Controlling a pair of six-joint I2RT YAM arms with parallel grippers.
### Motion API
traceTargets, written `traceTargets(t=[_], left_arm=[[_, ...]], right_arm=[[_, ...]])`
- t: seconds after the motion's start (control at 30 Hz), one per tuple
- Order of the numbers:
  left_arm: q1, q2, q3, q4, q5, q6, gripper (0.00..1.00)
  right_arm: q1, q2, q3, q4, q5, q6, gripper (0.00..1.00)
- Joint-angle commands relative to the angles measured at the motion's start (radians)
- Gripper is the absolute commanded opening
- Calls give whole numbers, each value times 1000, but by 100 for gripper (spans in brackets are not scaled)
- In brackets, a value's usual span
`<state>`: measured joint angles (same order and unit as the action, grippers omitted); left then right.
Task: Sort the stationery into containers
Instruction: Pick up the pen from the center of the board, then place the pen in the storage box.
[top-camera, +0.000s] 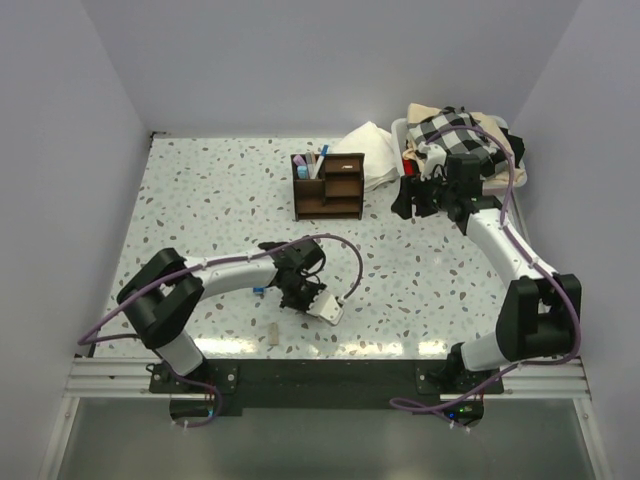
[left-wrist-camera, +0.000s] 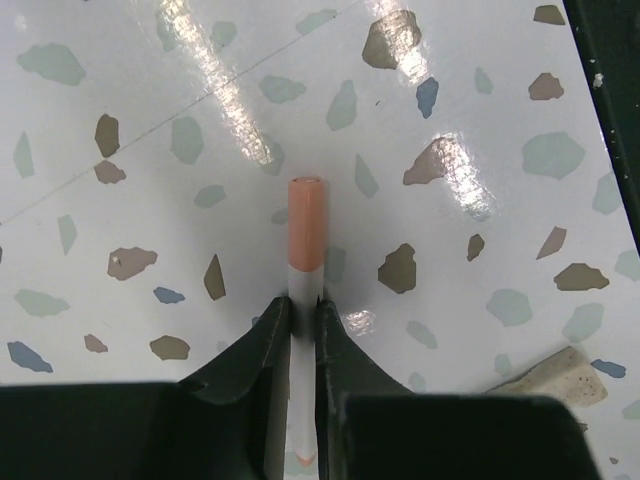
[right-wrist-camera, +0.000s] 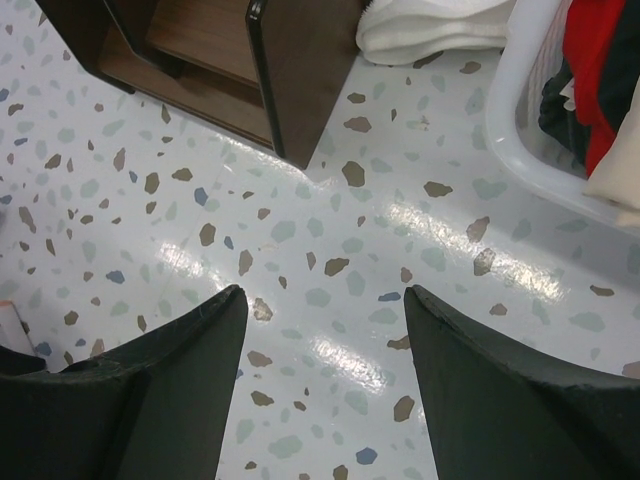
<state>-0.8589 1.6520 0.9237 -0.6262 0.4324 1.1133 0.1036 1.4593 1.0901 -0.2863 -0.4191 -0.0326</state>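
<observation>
The left gripper (left-wrist-camera: 303, 312) pinches a white pen with a peach cap (left-wrist-camera: 306, 230) between narrow jaws, low over the table (top-camera: 200, 200), well on the near side of the wooden organizer (top-camera: 328, 188). The right gripper (right-wrist-camera: 325, 305) hangs with its jaws spread wide and holding nothing, just right of the organizer. A stubby beige piece (top-camera: 271, 334) lies nearer still.

The left gripper (left-wrist-camera: 303, 312), low on the near side of the organizer (top-camera: 306, 200), clamps an orange-capped pen (left-wrist-camera: 306, 225) (forearm stretched nearly flat). The right gripper (right-wrist-camera: 325, 295) hovers just right of the organizer, jaws spread wide.
</observation>
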Motion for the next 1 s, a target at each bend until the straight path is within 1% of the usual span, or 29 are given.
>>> traceTargets(t=[0.0,0.07,0.13,0.17,0.2,0.23,0.27,0.3,0.33,0.4,0.43,0.47,0.53,0.57,0.6,0.63,0.67,0.7,0.73,0.77,0.8,0.83,0.87,0.9,0.93,0.97], left_arm=[[-5,68,15,-1,29,-18,2],[14,81,62,-35,45,-3,0],[76,98,114,-87,89,6,0],[127,113,185,-110,112,10,0],[148,120,226,-134,138,6,0],[165,123,269,-182,184,8,0],[187,129,359,-207,202,13,0],[192,130,406,-233,215,17,0],[195,124,488,-257,233,17,0],[208,117,561,-254,261,16,0],[215,112,619,-222,269,13,0],[231,111,644,-193,278,-16,0],[254,106,688,-51,305,-76,0],[283,101,688,18,319,-172,0],[300,95,684,168,350,-223,0],[316,82,655,253,362,-277,0],[349,74,626,355,368,-411,0],[365,65,594,576,368,-484,0],[382,52,520,714,356,-565,0],[420,51,489,829,344,-731,0],[437,54,463,1035,321,-804,0],[452,74,431,1119,290,-875,0],[477,89,428,1187,260,-996,0],[489,107,432,1279,234,-1042,0],[500,145,452,1310,227,-1082,0],[515,164,466,1330,224,-1154,0]], right_arm=[[-4,10,37,4,-20,2,68],[-2,22,51,-7,-9,-4,68],[-4,32,74,-24,-1,-13,68],[-4,35,80,-27,0,-15,68],[-2,36,91,-31,2,-16,68],[-4,39,96,-34,3,-20,68],[-4,39,100,-36,8,-20,68],[-4,42,108,-42,12,-20,68],[-4,42,111,-47,17,-20,68],[-4,44,125,-63,25,-29,68],[-4,44,131,-71,26,-42,68],[-2,50,148,-86,29,-49,68],[-4,56,163,-99,32,-62,68],[-4,65,180,-109,37,-66,68],[-2,67,186,-111,39,-67,68],[-4,70,192,-113,42,-67,68],[-4,69,200,-114,43,-69,68],[-4,73,205,-116,45,-72,68],[-4,75,208,-119,48,-73,68],[-4,76,217,-126,49,-76,68],[-4,82,221,-131,52,-79,68],[-4,84,228,-137,52,-82,68],[-2,90,240,-151,57,-82,68],[-2,93,244,-154,57,-82,68],[-4,95,246,-154,60,-84,68],[-4,95,246,-152,60,-85,68]])
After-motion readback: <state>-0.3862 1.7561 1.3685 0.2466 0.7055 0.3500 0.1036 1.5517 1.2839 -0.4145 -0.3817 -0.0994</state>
